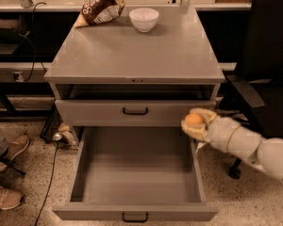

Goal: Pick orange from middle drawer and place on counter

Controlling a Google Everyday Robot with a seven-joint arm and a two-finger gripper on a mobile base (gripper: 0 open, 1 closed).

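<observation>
The orange (194,119) is a small round ball held in my gripper (197,123), which is shut on it. The gripper hovers above the right wall of the open middle drawer (137,173), level with the right end of the closed upper drawer front (134,111). My pale arm (250,145) reaches in from the right. The drawer's grey floor holds nothing. The counter (137,51) is the flat grey cabinet top above and to the left of the gripper.
A white bowl (144,19) and a brown snack bag (100,6) sit at the counter's back edge. A black office chair (264,69) stands at the right, close behind my arm. A person's shoes (7,149) and cables are on the floor at the left.
</observation>
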